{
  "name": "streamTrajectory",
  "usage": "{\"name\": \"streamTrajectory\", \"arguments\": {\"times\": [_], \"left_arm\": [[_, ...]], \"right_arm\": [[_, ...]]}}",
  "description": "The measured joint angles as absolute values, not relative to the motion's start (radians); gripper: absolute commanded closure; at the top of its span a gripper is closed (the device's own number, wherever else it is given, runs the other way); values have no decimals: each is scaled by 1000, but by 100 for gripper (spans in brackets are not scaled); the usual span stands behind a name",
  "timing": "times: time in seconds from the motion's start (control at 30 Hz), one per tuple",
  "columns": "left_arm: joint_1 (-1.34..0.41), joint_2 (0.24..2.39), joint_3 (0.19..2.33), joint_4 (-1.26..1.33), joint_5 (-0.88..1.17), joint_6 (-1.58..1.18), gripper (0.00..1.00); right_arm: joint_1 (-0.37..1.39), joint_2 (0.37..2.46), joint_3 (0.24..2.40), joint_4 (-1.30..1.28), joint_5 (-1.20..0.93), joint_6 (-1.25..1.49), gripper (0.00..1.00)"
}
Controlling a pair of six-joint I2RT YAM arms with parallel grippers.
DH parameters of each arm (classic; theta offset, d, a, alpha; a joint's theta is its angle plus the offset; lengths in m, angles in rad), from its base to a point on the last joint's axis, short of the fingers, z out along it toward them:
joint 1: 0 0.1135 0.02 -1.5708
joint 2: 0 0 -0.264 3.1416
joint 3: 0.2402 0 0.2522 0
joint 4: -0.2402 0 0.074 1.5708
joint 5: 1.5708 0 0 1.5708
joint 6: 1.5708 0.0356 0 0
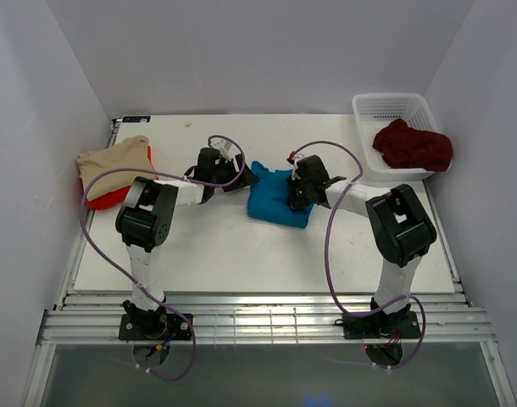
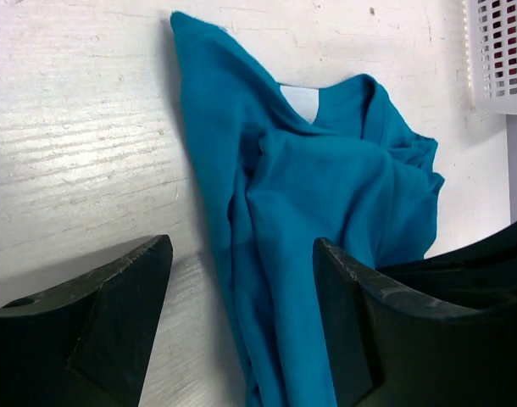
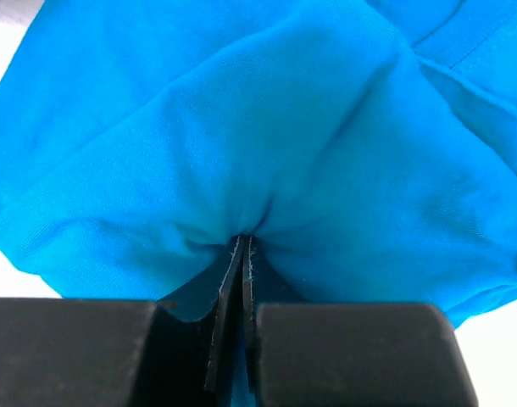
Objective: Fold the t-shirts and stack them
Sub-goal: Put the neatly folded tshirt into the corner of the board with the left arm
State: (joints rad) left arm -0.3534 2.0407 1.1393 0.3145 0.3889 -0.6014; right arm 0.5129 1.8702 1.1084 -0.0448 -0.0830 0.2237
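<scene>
The teal t-shirt (image 1: 275, 203) lies crumpled in the middle of the table, its white neck label showing in the left wrist view. My right gripper (image 3: 244, 243) is shut on a pinch of the teal cloth (image 3: 284, 127) at the shirt's right side (image 1: 297, 192). My left gripper (image 2: 241, 254) stands open at the shirt's left edge (image 1: 240, 179), with a ridge of the teal t-shirt (image 2: 326, 195) lying between its fingers. A beige t-shirt (image 1: 114, 159) lies at the table's left edge on top of a red t-shirt (image 1: 104, 198). A maroon t-shirt (image 1: 413, 146) lies in the basket, reaching over its right rim.
A white lattice basket (image 1: 394, 106) stands at the back right corner; its corner (image 2: 496, 51) shows in the left wrist view. White walls close in on the left, back and right. Purple cables loop from both arms over the table (image 1: 241, 254).
</scene>
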Motion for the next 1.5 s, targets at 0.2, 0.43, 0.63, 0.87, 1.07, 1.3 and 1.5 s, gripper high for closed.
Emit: {"name": "streamTrajectory", "arguments": {"times": [0.2,0.43,0.63,0.87,1.07,1.3,1.5], "left_arm": [[-352,2069,1186,278,425,-585,22],[-374,2102,1213,292,517,-618,21],[-439,2099,1181,321,561,-650,20],[-488,2095,1152,367,570,-683,20],[-513,2122,1185,374,571,-714,22],[-516,2141,1193,346,519,-704,73],[-502,2128,1186,318,477,-662,85]], "right_arm": [[517,1858,1103,-70,-73,224,92],[519,1868,1131,-107,-64,220,92],[519,1882,1152,-126,-63,220,92],[519,1892,1166,-132,-72,221,92],[519,1894,1169,-133,-75,221,92],[519,1894,1169,-131,-75,226,73],[523,1877,1169,-131,-70,204,56]]}}
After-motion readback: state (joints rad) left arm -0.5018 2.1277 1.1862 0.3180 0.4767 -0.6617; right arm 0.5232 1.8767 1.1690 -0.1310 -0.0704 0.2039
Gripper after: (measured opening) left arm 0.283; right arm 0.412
